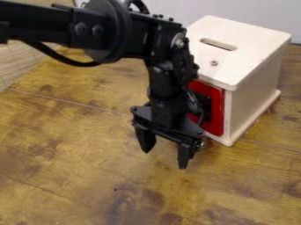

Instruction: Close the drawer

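gripper (167, 158) spread open with nothing between its fingers, just in front of the cabinet (241, 66); the red drawer (212, 110) sits inside the cabinet, partly hidden behind the arm (168, 70)

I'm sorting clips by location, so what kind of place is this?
Probably a robotics lab or workshop test area: a black robot arm reaches over a worn wooden surface, beside a small cream cabinet with a red drawer.

Shows as a red drawer (214, 125) in the cream cabinet (252, 92)
Sits upright below the top's left edge, partly hidden, too covered to tell if fully shut
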Tool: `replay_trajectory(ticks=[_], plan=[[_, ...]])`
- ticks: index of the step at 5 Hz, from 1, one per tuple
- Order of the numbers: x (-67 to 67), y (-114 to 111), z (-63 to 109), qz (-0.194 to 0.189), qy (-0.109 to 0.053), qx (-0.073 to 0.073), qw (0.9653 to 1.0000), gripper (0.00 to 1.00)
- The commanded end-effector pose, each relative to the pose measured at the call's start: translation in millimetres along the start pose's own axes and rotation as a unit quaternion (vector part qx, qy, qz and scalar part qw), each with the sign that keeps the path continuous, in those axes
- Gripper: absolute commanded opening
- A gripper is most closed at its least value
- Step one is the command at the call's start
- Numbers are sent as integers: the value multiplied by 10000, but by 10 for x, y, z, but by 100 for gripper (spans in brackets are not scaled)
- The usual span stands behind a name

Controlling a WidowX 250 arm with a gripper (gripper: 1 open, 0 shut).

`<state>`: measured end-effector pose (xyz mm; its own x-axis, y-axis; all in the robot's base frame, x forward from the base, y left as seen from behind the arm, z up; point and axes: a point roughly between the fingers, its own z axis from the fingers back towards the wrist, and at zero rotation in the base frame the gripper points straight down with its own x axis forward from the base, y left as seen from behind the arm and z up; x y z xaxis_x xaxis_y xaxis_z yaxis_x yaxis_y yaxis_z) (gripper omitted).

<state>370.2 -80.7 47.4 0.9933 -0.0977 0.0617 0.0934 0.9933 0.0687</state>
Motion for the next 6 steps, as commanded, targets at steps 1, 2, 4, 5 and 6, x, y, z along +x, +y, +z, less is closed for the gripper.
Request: replay_trajectory(ticks=[1,2,4,5,6], plan=[[74,-20,331,-16,-519,-14,9987,100],[77,-21,342,-13,-551,0,9985,100],[82,-24,354,-21,-611,30,9981,100],[83,-24,358,-24,-641,45,9979,100],[55,-54,414,-54,-657,-12,9978,100]])
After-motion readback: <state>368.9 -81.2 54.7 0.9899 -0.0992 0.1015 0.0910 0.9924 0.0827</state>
